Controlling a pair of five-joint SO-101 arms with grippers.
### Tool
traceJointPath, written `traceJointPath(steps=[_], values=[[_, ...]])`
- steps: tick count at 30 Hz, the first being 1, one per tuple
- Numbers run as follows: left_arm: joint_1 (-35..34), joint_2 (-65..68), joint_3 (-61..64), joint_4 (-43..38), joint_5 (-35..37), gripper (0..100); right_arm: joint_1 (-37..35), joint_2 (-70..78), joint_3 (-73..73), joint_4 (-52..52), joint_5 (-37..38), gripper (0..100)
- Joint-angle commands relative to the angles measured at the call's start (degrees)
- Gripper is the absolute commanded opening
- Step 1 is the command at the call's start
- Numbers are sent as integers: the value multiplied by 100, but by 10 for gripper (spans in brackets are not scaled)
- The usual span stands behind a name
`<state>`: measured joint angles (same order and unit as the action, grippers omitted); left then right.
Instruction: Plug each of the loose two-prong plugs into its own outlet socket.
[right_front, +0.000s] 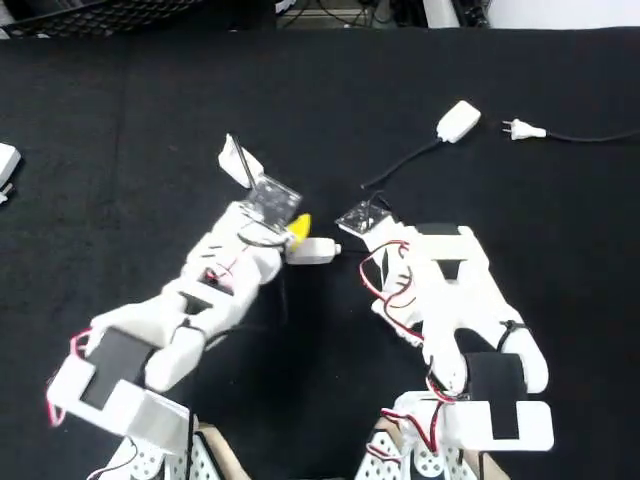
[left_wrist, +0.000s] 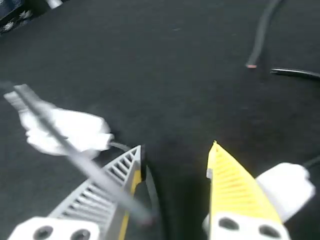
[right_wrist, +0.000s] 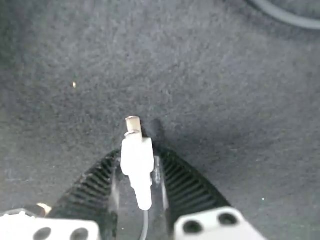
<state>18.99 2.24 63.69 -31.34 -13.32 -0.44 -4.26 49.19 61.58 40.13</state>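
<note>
My right gripper (right_front: 360, 217) sits mid-table, shut on a small white plug (right_wrist: 136, 160) whose metal prong points out past the black fingers (right_wrist: 185, 185) just above the cloth. My left gripper (right_front: 272, 197) is beside it, open, with nothing between its grey finger (left_wrist: 112, 187) and its yellow finger (left_wrist: 231, 185). A white connector body (right_front: 315, 250) lies against the outside of the yellow finger. A blurred white piece (left_wrist: 65, 132) lies outside the grey finger. At the back right, a white outlet socket (right_front: 458, 121) on a black cord lies near a loose two-prong plug (right_front: 522, 129).
Black cloth (right_front: 130, 120) covers the table. The socket's black cord (right_front: 400, 163) runs toward the right gripper. The loose plug's cable (right_front: 590, 137) leads off the right edge. A white object (right_front: 5, 165) sits at the left edge. Cables and a crate lie beyond the back edge.
</note>
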Motion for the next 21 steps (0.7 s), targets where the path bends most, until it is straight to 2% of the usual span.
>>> traceJointPath(steps=[1, 9, 17, 19, 21], values=[[259, 176, -207, -475, -88, 223, 18, -40, 22, -308, -202, 13], [303, -105, 48, -519, -88, 223, 53, -57, 57, -413, -387, 13], [224, -2374, 1033, -396, -79, 223, 53, -57, 48, -422, -396, 15], [66, -3007, 1270, 281, -246, 223, 53, -57, 48, -422, -396, 15], [-13, -3596, 1112, 1538, -818, 223, 53, -57, 48, -422, -396, 15]])
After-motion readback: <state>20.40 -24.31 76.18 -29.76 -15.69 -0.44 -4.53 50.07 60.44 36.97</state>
